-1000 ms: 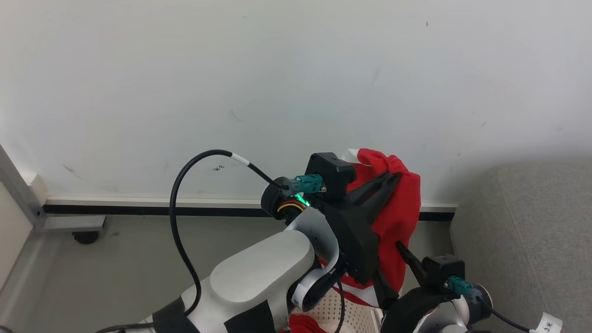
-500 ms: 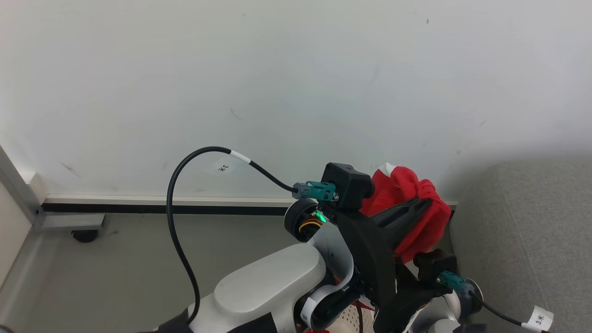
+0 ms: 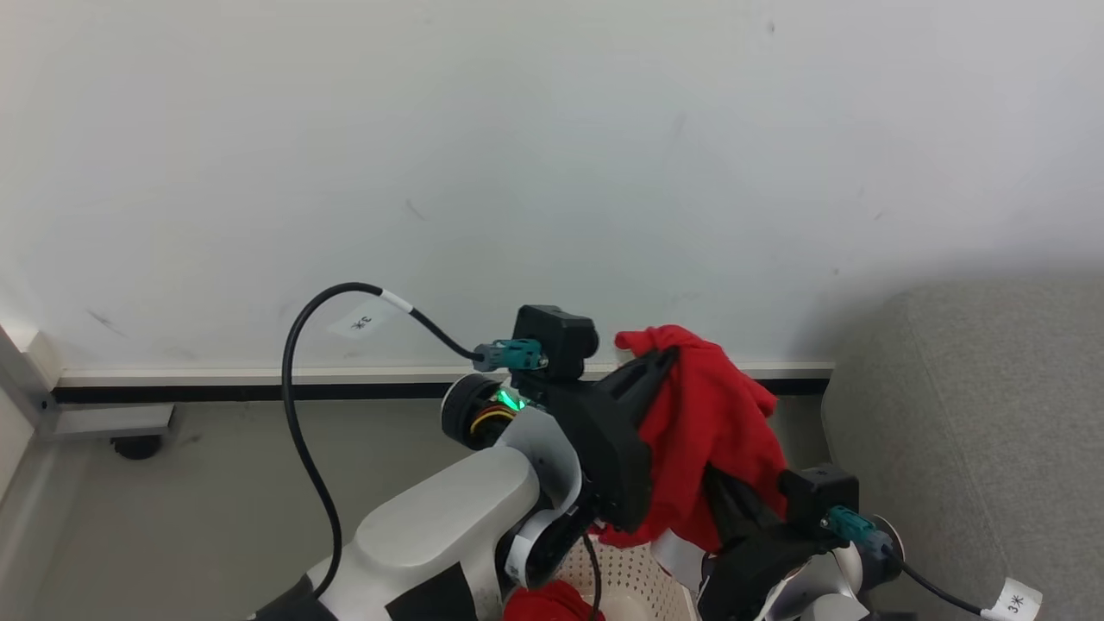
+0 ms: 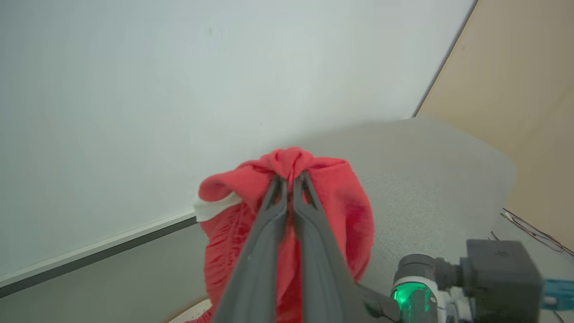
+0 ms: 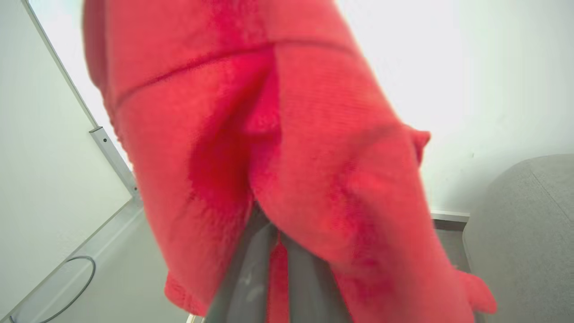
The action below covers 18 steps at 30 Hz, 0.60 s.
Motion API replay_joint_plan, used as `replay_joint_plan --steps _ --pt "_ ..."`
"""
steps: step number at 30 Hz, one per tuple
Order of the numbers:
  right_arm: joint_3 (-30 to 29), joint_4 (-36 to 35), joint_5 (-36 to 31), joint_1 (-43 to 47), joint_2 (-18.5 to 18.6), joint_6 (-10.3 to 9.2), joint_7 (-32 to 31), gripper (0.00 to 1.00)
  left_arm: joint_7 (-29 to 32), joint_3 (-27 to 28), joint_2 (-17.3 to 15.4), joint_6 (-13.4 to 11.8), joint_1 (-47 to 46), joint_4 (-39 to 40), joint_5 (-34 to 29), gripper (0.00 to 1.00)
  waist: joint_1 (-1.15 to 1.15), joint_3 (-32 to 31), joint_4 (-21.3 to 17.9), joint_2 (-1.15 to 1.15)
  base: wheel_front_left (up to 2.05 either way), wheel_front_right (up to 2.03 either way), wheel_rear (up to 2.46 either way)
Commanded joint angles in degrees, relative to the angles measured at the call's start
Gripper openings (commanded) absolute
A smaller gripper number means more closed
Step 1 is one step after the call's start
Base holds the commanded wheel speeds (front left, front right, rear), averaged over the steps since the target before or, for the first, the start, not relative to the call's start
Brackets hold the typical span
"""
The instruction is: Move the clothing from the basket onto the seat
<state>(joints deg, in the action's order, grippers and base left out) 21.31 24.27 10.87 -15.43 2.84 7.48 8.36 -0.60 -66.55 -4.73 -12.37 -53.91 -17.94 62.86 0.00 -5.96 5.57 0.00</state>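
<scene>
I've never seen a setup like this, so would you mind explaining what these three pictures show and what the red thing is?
It is a wheeled robot with two arms, each ending in a two-fingered end effector. One picture comes from a camera on its head, looking down at its own pale arms; the other two come from cameras on the wrists, looking along each arm's dark fingers.

The red thing is clothing, lifted in the air. The left end effector is pinched shut on a bunched fold at the top. The right end effector sits under the hanging cloth, which hides its tips, and has just closed on it.

Below, the holed basket holds more red fabric. The grey sofa, where the clothing should go, is on the right.
</scene>
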Motion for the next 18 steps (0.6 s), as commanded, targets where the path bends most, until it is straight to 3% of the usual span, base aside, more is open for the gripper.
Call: replay_joint_plan --steps 1,2,3,4,5,6,7,18 --pt "0.1 -0.7 0.4 1.0 0.1 0.02 0.3 0.0 -0.9 0.0 -0.2 -0.2 1.4 -2.0 -0.5 0.06 0.0 0.2 -0.6 0.0 0.0 0.0 0.0" --pt "0.0 -1.1 0.4 1.1 0.1 0.02 0.3 0.0 -1.3 -0.1 -0.4 -0.2 1.6 -3.2 -0.6 0.06 0.0 0.2 -0.8 0.0 0.0 0.0 0.0" --pt "-0.1 -1.5 0.4 1.2 0.1 0.02 0.4 0.0 -2.0 0.1 -0.5 -0.5 1.8 -4.5 -0.7 0.16 0.0 0.3 -1.1 0.0 0.0 0.0 0.0" --pt "0.1 -1.9 0.4 1.4 0.1 0.02 0.3 0.0 -2.9 0.1 -0.7 -0.6 1.9 -5.6 -1.2 0.46 0.0 0.4 -1.4 0.0 0.0 0.0 0.0" --pt "0.1 -1.9 0.4 1.4 0.1 0.02 0.3 0.0 -2.9 0.1 -0.7 -0.6 1.9 -5.6 -1.2 0.46 0.0 0.4 -1.4 0.0 0.0 0.0 0.0" --pt "0.2 -2.2 0.5 1.7 0.1 0.02 0.2 0.0 -3.3 -0.1 -0.7 -0.6 2.3 -6.7 -1.3 0.87 0.0 0.4 -1.7 0.0 0.0 0.0 0.0" --pt "0.4 -2.6 0.5 2.0 0.1 0.02 0.1 0.0 -3.9 -0.1 -0.7 -0.6 2.7 -7.9 -1.4 1.0 0.0 0.5 -2.0 0.0 0.0 0.0 0.0" --pt "-0.9 -5.8 -1.5 3.3 0.1 0.02 -0.5 0.0 -12.2 2.2 -2.4 0.9 7.2 -12.9 -1.9 1.0 0.0 0.9 -4.2 0.0 0.0 0.0 0.0"
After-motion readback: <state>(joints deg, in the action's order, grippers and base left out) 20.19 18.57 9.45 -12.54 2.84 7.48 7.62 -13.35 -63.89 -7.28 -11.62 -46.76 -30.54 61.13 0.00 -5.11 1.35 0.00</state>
